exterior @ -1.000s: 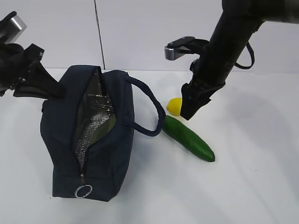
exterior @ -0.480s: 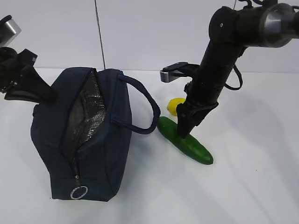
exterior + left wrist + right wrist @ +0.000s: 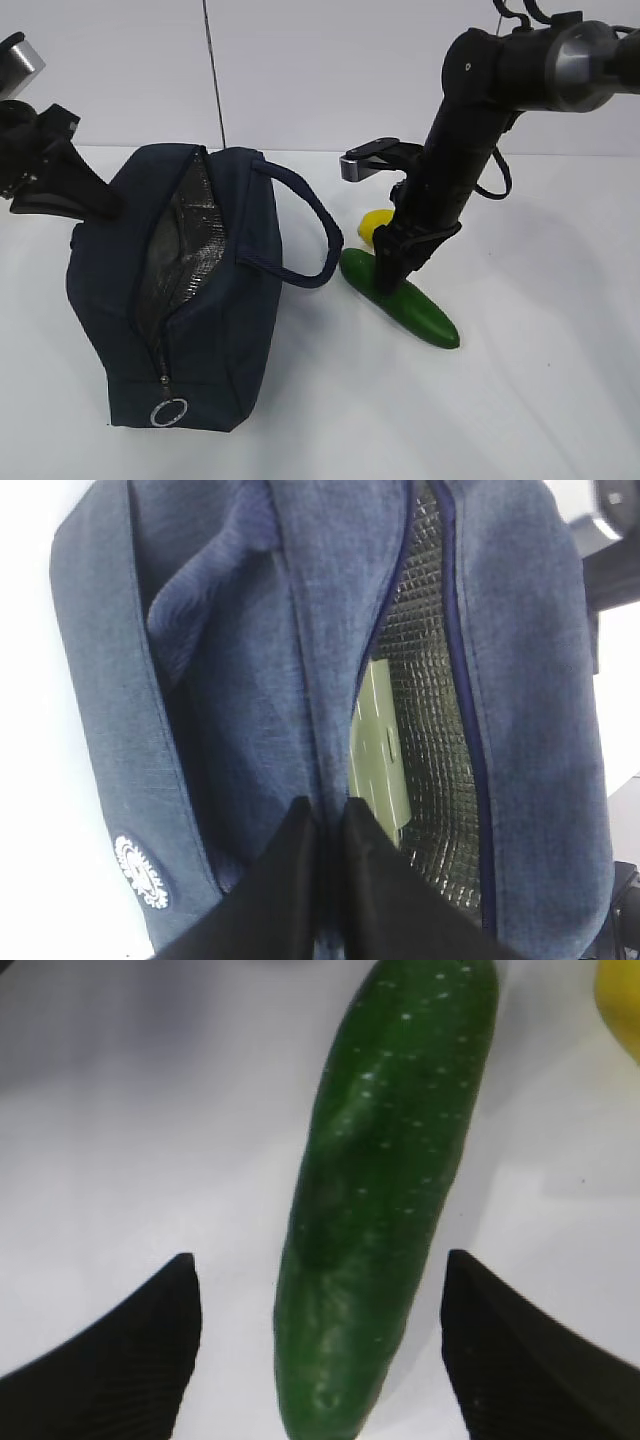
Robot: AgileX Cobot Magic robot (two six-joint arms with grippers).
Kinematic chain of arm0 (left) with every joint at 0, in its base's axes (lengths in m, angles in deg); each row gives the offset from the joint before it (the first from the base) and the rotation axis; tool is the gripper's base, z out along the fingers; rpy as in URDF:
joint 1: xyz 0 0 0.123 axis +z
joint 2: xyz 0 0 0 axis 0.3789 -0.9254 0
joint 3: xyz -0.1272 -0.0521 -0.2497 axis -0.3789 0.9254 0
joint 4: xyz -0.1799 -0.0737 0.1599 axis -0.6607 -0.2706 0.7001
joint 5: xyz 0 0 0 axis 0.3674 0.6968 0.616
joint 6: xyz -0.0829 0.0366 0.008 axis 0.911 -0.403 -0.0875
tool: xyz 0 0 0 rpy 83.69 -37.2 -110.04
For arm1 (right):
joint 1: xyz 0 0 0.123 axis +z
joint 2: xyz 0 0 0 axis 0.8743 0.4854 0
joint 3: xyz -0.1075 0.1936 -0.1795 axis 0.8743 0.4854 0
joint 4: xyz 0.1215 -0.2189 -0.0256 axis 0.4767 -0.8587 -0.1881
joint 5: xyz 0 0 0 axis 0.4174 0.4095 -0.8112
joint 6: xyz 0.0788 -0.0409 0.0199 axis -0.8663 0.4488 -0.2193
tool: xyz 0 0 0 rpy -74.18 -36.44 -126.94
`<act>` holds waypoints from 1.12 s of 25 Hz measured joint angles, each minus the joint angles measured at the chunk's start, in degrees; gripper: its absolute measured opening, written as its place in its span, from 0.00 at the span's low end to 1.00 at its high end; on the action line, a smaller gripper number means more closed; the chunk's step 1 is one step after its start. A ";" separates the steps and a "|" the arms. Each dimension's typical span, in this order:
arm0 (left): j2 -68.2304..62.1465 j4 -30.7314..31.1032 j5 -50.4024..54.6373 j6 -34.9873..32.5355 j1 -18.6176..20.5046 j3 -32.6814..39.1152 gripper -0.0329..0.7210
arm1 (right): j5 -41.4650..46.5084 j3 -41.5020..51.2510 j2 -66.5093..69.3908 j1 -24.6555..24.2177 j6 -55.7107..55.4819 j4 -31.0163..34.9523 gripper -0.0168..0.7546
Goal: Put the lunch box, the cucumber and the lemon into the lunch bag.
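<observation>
Bright, even light fills the exterior view; the white table (image 3: 520, 400) is nearly washed out, with soft grey shadows beneath the lunch bag (image 3: 210, 300) and the cucumber (image 3: 405, 305). The left wrist view is slightly soft, its left edge overexposed. The right wrist view is blurred, and pale highlights speckle the cucumber's skin.
</observation>
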State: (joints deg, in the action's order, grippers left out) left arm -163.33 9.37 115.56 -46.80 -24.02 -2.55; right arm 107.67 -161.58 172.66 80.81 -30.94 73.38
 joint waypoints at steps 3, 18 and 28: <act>0.00 -0.11 0.00 0.00 0.00 0.00 0.06 | -0.47 0.00 0.48 0.00 0.00 0.00 0.77; 0.00 -0.32 0.00 0.00 0.00 0.00 0.06 | -2.14 -0.51 5.12 0.00 -0.14 1.76 0.77; 0.00 -1.21 0.00 0.00 0.00 0.00 0.06 | -2.26 -0.51 5.12 0.00 -0.16 2.27 0.49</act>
State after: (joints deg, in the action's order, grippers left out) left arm -163.33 8.16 115.56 -46.80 -24.02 -2.55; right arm 105.41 -162.09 177.79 80.81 -31.10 75.66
